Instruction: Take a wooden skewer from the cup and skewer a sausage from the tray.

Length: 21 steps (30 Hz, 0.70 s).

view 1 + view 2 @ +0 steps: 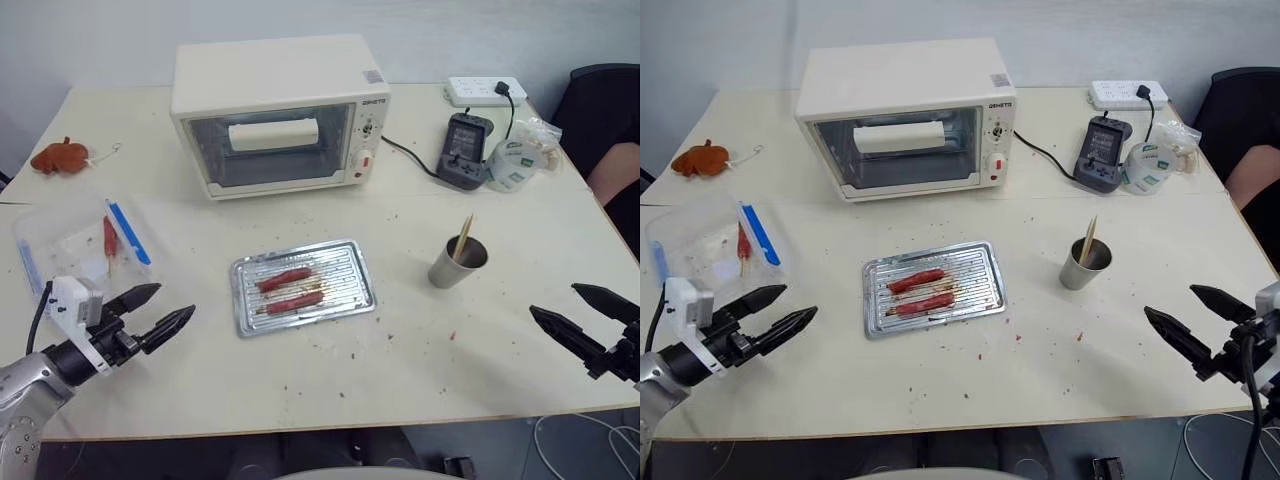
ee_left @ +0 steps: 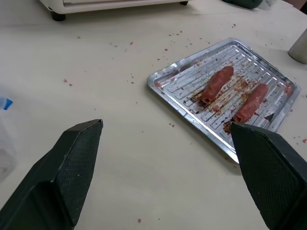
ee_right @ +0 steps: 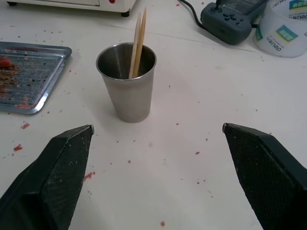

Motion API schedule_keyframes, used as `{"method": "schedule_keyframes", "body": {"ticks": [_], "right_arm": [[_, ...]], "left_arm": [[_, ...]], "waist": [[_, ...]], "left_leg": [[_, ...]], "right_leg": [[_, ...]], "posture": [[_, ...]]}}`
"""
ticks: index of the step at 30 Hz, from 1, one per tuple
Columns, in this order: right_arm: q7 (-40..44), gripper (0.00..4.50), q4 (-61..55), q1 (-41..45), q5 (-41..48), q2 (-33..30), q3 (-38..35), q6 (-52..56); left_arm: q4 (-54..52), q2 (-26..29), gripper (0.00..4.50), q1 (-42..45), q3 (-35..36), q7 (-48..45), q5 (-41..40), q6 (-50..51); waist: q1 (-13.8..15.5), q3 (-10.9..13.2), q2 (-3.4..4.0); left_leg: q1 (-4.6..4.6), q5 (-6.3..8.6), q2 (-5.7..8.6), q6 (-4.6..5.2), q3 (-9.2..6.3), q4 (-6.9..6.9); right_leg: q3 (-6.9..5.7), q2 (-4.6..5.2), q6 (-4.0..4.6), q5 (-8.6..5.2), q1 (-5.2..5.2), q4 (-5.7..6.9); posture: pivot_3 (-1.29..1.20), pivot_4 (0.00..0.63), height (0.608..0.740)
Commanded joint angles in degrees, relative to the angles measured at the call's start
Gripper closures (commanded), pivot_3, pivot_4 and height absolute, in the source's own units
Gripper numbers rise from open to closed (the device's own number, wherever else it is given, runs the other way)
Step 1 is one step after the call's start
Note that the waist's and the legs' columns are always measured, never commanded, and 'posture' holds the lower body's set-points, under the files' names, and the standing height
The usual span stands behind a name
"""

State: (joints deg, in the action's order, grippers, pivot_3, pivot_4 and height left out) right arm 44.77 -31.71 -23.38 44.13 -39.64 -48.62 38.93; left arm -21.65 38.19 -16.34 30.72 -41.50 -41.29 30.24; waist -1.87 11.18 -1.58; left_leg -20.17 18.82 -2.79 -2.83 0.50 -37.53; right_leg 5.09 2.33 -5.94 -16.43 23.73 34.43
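A steel-grey cup point(image 1: 458, 263) stands right of centre on the table, with pale wooden skewers point(image 3: 138, 45) sticking up out of it. The silver ridged tray point(image 1: 345, 296) lies in the middle, holding two reddish-brown sausages point(image 1: 284, 279) point(image 1: 294, 301) side by side. My left gripper point(image 1: 168, 310) hovers open at the table's left front, some way left of the tray, with nothing between its fingers. Open and empty as well, my right gripper point(image 1: 572, 308) hangs at the right front, apart from the cup and pointing toward it.
A white toaster oven point(image 1: 275, 115) stands behind the tray. A clear plastic box with blue edges point(image 1: 75, 245) holds a thin dark-red sausage on a stick at the left. A power strip point(image 1: 484, 91), dark device point(image 1: 463, 150) and tape roll point(image 1: 515, 163) sit back right. An orange toy point(image 1: 60, 157) lies far left.
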Motion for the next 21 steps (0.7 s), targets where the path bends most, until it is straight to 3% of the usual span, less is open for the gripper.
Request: {"method": "schedule_keyframes", "body": {"ticks": [1, 9, 17, 21], "right_arm": [[-2.8, 0.00, -1.3, 1.0, 1.6, -0.8, -0.8, 0.9], [-9.2, 0.00, -3.7, 3.9, 3.3, -0.8, -2.1, 1.9], [-30.2, 0.00, -8.0, 16.3, 12.7, 1.5, 1.5, 8.0], [-34.7, 0.91, -7.7, 18.4, 14.2, 1.5, 4.6, 9.4]], "left_arm": [[0.1, 0.3, 0.04, 1.8, -0.5, -0.8, -0.5, -0.1], [0.3, 2.1, 0.04, 8.8, -2.5, -1.1, -2.9, 3.2], [-0.2, 6.3, 0.04, 31.7, -14.9, -8.3, -10.9, 12.4], [2.8, 3.2, 0.00, 41.1, -20.4, -9.5, -11.6, 13.9]], "waist": [[0.0, 0.0, 0.00], [0.0, 0.0, -0.01], [0.1, 0.0, -0.01], [0.1, 0.0, -0.01]], "left_leg": [[0.01, 0.00, 0.00, 0.00, 0.00, -0.01], [0.02, -0.01, 0.00, 0.01, 0.03, -0.11], [-0.03, 0.02, 0.02, 0.07, -0.07, -0.40], [-0.10, 0.12, 0.06, 0.18, -0.04, -0.40]], "right_leg": [[0.00, 0.00, -0.01, 0.01, 0.00, 0.00], [0.05, -0.01, -0.07, 0.04, 0.00, 0.00], [0.12, -0.07, -0.28, 0.23, 0.07, 0.10], [0.16, -0.07, -0.65, 0.41, 0.13, 0.13]], "posture": [[0.00, 0.150, 0.740], [0.00, 0.150, 0.740], [0.00, 0.150, 0.740], [0.00, 0.150, 0.740]]}}
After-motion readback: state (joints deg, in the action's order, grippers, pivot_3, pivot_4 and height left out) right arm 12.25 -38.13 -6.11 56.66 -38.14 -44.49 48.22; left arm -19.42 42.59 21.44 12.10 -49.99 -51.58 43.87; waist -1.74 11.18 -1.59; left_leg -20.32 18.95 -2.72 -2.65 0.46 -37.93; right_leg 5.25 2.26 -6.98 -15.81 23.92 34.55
